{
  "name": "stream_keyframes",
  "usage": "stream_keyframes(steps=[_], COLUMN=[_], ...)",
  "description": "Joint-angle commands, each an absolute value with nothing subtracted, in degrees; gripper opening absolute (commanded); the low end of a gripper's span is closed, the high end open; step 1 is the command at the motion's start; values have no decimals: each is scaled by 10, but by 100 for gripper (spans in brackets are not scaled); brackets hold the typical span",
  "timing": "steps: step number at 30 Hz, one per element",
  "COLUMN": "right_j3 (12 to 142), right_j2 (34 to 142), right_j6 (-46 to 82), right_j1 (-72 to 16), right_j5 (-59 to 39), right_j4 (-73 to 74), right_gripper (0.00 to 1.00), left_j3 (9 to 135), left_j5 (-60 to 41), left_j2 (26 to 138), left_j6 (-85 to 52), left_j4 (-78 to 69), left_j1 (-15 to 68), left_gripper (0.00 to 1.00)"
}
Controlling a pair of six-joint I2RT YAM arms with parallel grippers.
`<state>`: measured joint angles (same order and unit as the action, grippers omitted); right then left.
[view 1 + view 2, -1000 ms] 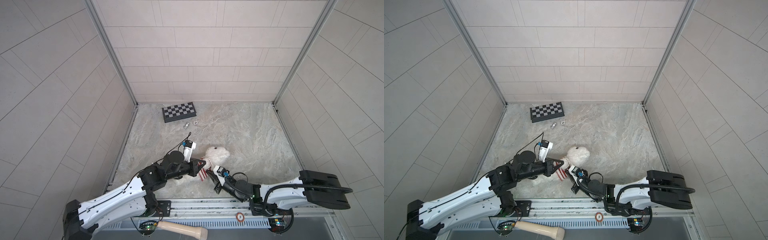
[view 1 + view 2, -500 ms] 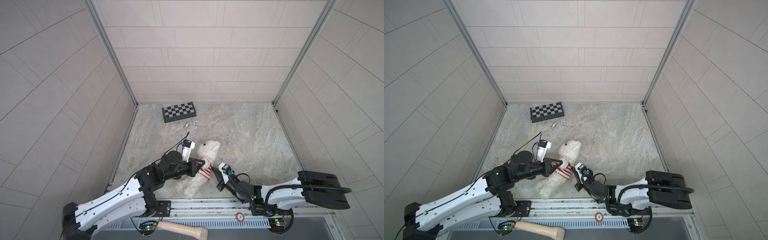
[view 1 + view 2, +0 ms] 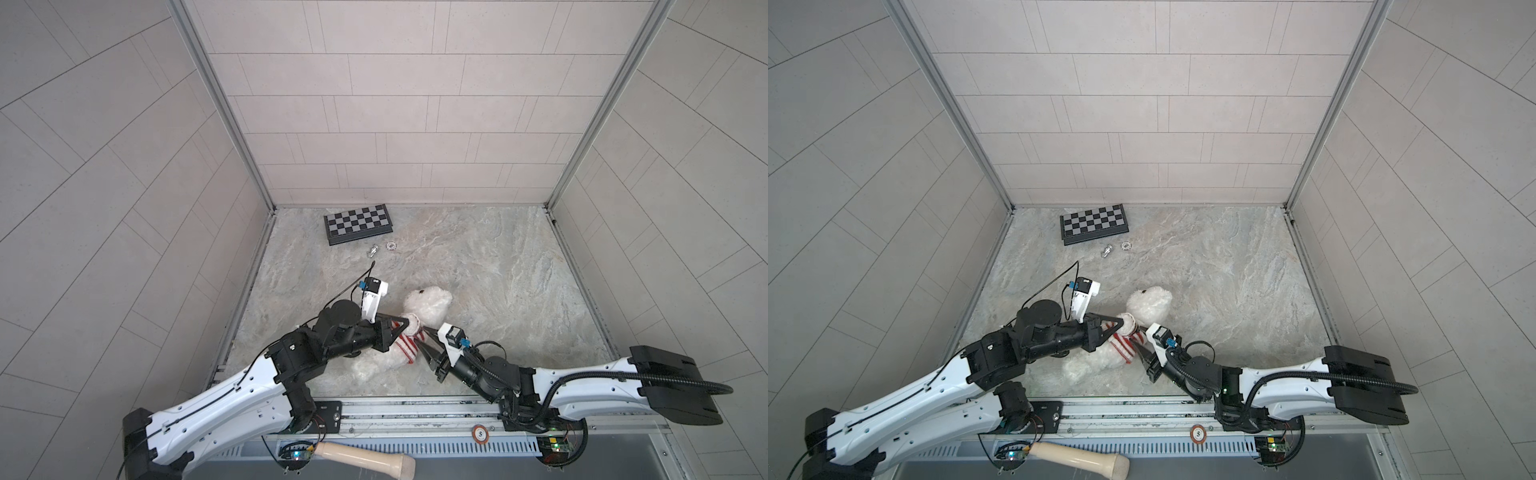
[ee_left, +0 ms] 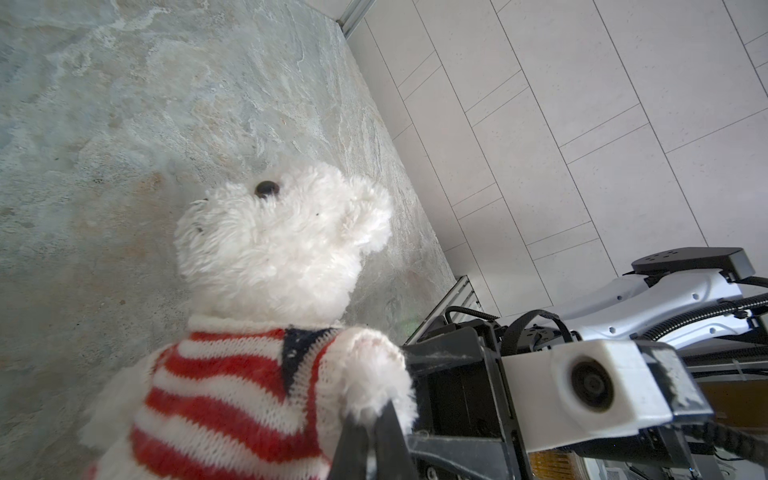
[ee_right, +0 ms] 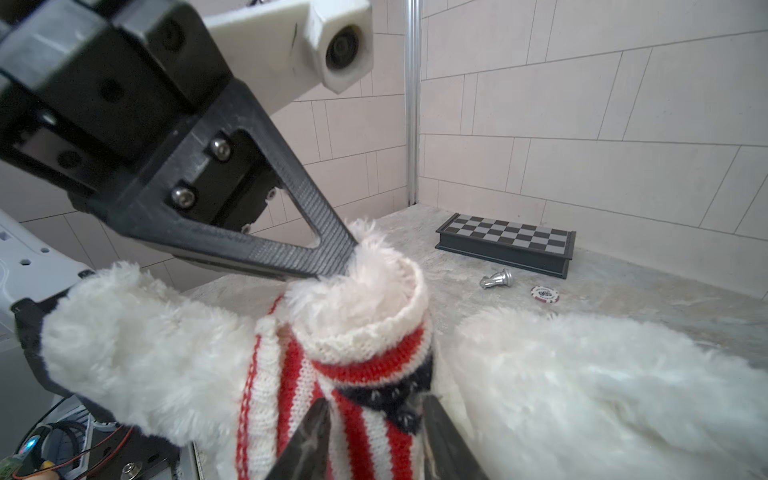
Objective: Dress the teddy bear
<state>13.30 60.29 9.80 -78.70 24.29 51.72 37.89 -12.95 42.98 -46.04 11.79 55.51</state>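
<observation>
Teddy bear (image 3: 430,305) lies on the counter (image 3: 519,270) near the front edge, a little left of the middle, with its head toward the back edge and its legs toward the front left. The left gripper (image 5: 345,259) is closed on the fluffy white paw that pokes out of a sleeve cuff, its black fingers pinched together on the fur. In both top views it reaches in from the left side of the counter and meets the bear at the shoulder. The right gripper (image 5: 376,405) comes in from the front right and sits at the bear's chest. Its fingers are parted and striped cloth shows in the gap between them. A red-and-white striped sweater (image 3: 405,347) with a dark blue patch covers the bear's body, its neck opening just below the head. Well apart from the bear, by the back edge toward the left corner, lies a folded chessboard (image 3: 358,223). Just in front of it a silver chess piece (image 3: 374,250) lies on its side, with a round chip (image 3: 391,246) beside it
</observation>
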Motion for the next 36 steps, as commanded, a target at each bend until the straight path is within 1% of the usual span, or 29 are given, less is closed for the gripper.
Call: stream_keyframes(steps=[1, 7, 10, 15, 16, 17, 19, 20, 29, 33, 36], right_j3=[145, 155, 156, 160, 160, 161, 161, 159, 109, 84, 91], right_j2=[602, 636, 659, 690, 694, 698, 703, 705, 728, 715, 702], right_j6=[86, 85, 85, 80, 81, 82, 84, 86, 120, 127, 120], right_j1=[-785, -779, -777, -774, -773, -772, -773, -772, -769, -769, -769], right_j5=[261, 253, 253, 251, 252, 252, 256, 258, 300, 300, 290], right_j4=[496, 517, 550, 584, 588, 591, 591, 591, 601, 617, 584], right_gripper=[41, 41, 36, 25, 20, 11, 2, 0, 0, 0, 0], left_j3=[376, 379, 379, 375, 375, 374, 375, 376, 383, 382, 379], left_j5=[-145, -158, -169, -175, -176, -177, -177, -176, -168, -158, -156], left_j2=[430, 438, 441, 440, 440, 440, 438, 437, 417, 406, 404], left_j6=[-455, -458, -461, -462, -463, -464, -463, -463, -462, -460, -461], left_j4=[67, 48, 40, 36, 36, 36, 37, 39, 46, 56, 52], left_j1=[553, 553, 554, 555, 555, 555, 555, 555, 555, 554, 554], left_gripper=[0, 0, 0, 0, 0, 0, 0, 0, 0, 0, 0])
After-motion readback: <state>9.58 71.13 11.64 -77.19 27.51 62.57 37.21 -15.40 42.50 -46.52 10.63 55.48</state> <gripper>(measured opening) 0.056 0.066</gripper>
